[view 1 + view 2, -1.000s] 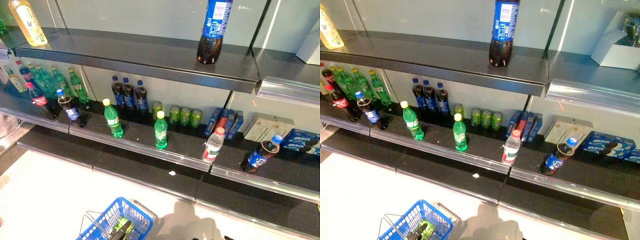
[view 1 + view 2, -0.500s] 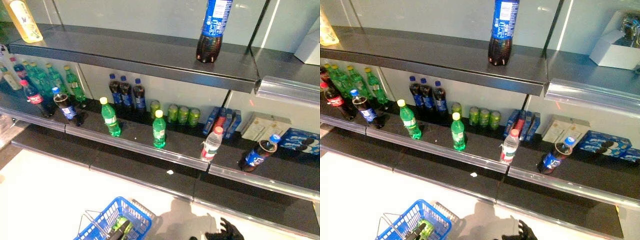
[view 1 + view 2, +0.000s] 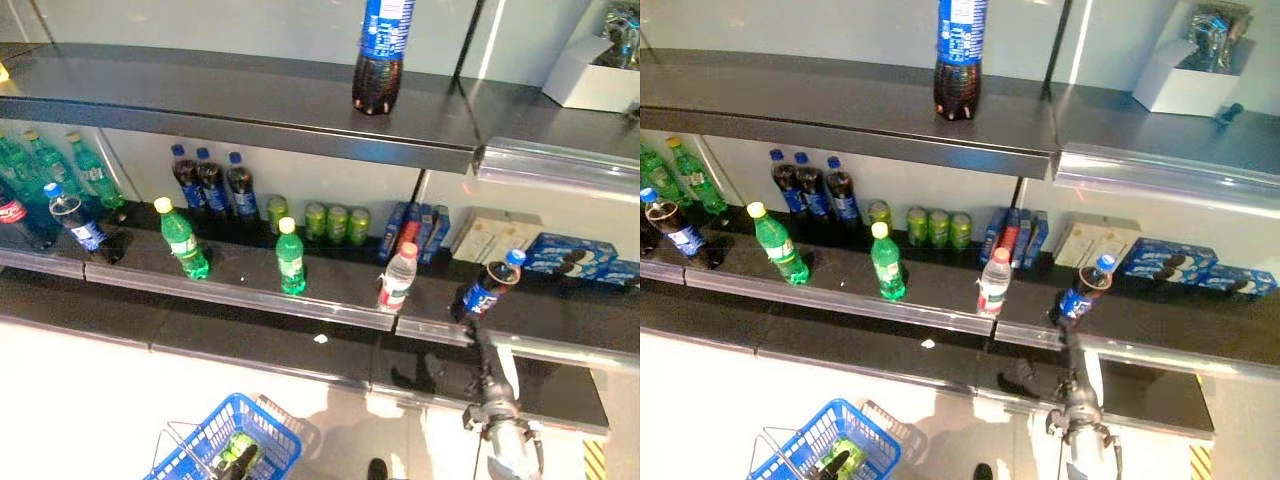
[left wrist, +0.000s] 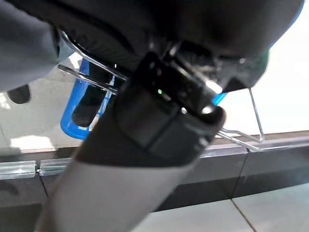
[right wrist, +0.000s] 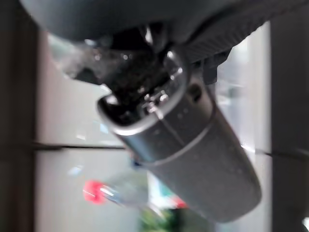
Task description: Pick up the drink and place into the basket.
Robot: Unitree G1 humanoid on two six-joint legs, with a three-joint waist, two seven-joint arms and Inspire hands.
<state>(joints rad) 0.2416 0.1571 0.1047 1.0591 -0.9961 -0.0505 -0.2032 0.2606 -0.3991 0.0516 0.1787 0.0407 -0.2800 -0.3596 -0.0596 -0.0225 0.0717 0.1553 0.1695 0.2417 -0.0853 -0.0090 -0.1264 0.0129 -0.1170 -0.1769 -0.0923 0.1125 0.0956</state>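
A small cola bottle with a blue cap (image 3: 487,288) stands upright on the right part of the middle shelf (image 3: 300,300). My right hand (image 3: 482,350) reaches up from below, just under and in front of that bottle; dark against the dark shelf, it does not show its grip. The blue basket (image 3: 262,432) hangs at the lower left with a green bottle (image 3: 233,447) inside. In the left wrist view my left hand (image 4: 91,101) is curled round the basket's wire handle (image 4: 84,77).
Along the middle shelf stand a water bottle with a red cap (image 3: 397,277), two green bottles (image 3: 290,258), cola bottles (image 3: 210,185), green cans (image 3: 328,222) and boxes (image 3: 570,255). A large cola bottle (image 3: 380,50) stands on the top shelf. A lower shelf juts out below.
The camera has shifted right. My right arm has risen from the bottom edge up to the upright blue-capped cola bottle. The basket stays at the lower left.
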